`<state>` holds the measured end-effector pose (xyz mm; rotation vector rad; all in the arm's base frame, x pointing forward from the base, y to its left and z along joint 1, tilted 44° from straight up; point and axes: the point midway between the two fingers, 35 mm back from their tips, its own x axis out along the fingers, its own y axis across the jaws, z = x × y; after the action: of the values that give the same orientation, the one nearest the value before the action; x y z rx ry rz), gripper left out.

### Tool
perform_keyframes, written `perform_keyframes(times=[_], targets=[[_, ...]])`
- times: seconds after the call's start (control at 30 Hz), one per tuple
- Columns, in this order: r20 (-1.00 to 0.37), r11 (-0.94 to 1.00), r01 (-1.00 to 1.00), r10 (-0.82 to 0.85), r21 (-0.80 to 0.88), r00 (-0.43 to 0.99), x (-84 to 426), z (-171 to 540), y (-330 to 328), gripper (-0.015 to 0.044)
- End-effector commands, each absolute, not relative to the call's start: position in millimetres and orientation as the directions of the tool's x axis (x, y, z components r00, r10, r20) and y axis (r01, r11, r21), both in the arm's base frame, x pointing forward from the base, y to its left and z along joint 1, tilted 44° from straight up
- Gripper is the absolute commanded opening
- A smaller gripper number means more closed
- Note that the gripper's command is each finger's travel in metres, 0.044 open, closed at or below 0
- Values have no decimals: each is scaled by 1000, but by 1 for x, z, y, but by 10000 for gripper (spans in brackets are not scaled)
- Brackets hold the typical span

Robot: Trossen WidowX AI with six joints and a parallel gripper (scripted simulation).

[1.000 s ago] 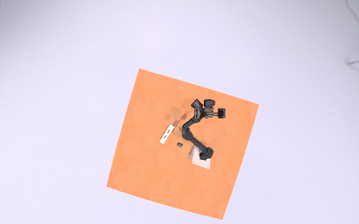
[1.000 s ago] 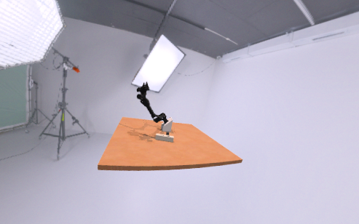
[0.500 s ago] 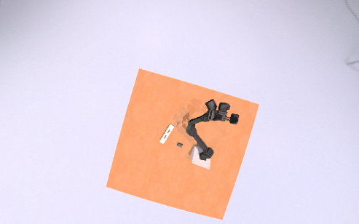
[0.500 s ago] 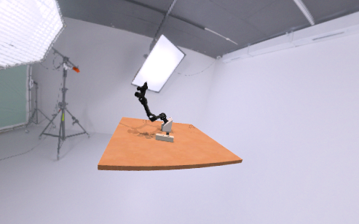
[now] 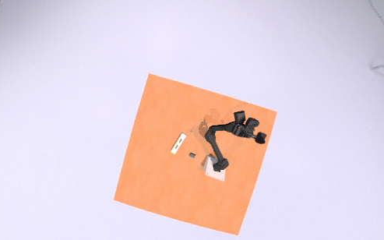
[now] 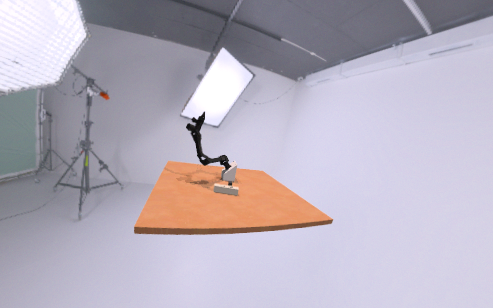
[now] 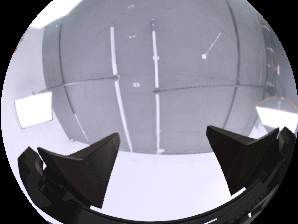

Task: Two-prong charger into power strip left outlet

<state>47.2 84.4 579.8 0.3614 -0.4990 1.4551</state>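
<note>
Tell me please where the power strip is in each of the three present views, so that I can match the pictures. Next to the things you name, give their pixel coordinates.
Top: the white power strip (image 5: 173, 151) (image 6: 226, 190) lies on the orange table top (image 5: 154, 195) (image 6: 198, 215), left of the arm's pale base (image 5: 216, 174) (image 6: 229, 172).
Exterior: it is near the picture's centre, a little below it, in front of that base.
Wrist: not in it; this view shows ceiling and lights.
Shared landmark of top and exterior: the pale base; wrist lacks it.

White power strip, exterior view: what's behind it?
Behind the white rectangular power strip: a small dark block, probably the charger, then the arm's light-grey angular base. The strip hides the block's lower part; its prongs can't be made out.
</note>
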Motion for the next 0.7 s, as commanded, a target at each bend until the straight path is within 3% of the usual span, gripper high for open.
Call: perform_keyframes(times=[0.0,0.67], targets=[[478,123,-987,876,-98,62,33,570,104,440],[302,315,-929,920,-192,249,19,530,176,440]])
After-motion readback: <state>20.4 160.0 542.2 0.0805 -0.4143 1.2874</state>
